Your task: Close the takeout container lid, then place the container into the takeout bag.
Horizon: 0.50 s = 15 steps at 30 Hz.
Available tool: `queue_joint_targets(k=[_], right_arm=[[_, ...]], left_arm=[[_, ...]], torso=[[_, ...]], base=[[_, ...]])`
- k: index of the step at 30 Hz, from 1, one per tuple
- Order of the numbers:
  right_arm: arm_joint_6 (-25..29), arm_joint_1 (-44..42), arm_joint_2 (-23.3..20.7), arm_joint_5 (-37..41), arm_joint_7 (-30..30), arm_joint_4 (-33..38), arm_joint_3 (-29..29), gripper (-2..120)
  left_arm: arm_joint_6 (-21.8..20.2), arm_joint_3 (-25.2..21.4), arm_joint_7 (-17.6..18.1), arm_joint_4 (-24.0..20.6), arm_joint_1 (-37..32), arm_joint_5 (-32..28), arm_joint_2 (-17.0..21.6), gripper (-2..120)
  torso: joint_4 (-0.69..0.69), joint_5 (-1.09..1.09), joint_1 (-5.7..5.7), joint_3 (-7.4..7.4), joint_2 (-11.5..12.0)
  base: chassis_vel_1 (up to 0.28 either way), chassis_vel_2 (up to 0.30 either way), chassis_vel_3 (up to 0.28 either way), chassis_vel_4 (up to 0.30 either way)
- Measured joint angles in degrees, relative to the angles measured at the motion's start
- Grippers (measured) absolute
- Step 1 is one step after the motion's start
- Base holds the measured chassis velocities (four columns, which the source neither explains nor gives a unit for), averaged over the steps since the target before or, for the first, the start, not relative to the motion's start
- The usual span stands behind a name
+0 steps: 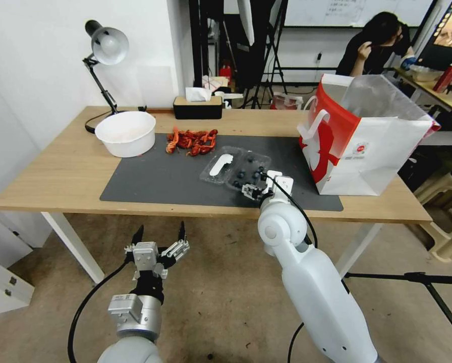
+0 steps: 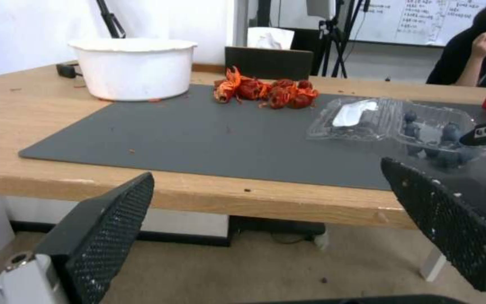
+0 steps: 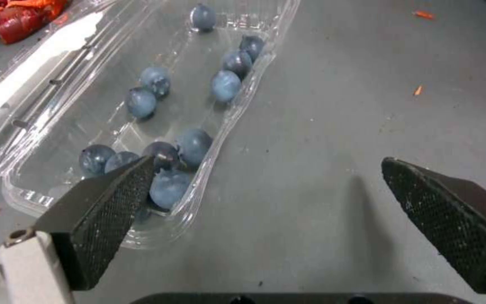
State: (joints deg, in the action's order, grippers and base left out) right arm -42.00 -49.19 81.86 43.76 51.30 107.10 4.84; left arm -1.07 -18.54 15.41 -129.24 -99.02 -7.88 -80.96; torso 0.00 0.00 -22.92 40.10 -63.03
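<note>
The takeout container (image 1: 236, 169) lies open and flat on the grey mat, its two clear halves side by side. The lid (image 1: 220, 165) with the white sticker is the left half; the right half (image 3: 192, 105) holds several dark blue berries. My right gripper (image 1: 253, 191) hovers open just in front of the berry half; one finger (image 3: 108, 211) overlaps its near corner, the other (image 3: 445, 219) is over bare mat. The takeout bag (image 1: 367, 136) stands open at the table's right end. My left gripper (image 1: 159, 234) hangs open in front of the table's front edge, facing the container (image 2: 389, 122).
A white bowl (image 1: 125, 132) sits at the mat's (image 1: 160, 176) back left, with red crayfish (image 1: 191, 141) beside it. A desk lamp (image 1: 105, 50) and a tissue box (image 1: 198, 106) stand along the table's back edge. Stools stand to the table's right.
</note>
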Motion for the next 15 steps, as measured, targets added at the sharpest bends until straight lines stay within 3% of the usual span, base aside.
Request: queue_joint_targets(k=[15], right_arm=[[0.0, 0.0, -0.8, 1.0, 0.9, -0.2, 0.1, 100]], left_arm=[[0.6, 0.1, 0.2, 0.2, -0.3, -0.1, -0.3, 100]], torso=[[0.00, 0.00, 0.00, 0.00, 0.0]], base=[[0.000, 0.000, 0.000, 0.000]])
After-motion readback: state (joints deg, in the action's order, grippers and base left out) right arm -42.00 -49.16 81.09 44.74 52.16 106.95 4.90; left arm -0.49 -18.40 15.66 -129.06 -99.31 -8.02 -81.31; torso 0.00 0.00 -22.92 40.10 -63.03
